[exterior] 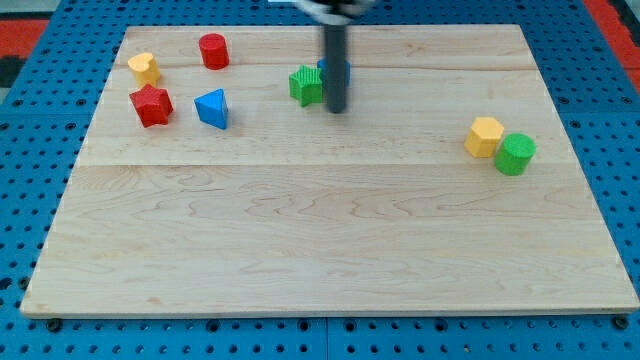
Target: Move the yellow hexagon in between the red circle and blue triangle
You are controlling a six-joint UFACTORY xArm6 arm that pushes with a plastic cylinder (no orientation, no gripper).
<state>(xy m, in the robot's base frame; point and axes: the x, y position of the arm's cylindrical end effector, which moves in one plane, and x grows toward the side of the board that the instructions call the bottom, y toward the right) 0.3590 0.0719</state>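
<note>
The yellow hexagon (485,136) lies at the view's right, touching a green circle (516,154) on its lower right. The red circle (213,50) is at the top left. The blue triangle (212,108) is below it, with a gap between them. My tip (336,110) is near the top middle, just right of a green star (306,85) and far left of the yellow hexagon. A blue block (325,69) shows partly behind the rod; its shape is hidden.
A yellow heart-like block (144,68) and a red star (151,105) lie at the far left, left of the red circle and blue triangle. The wooden board (320,250) is ringed by blue pegboard.
</note>
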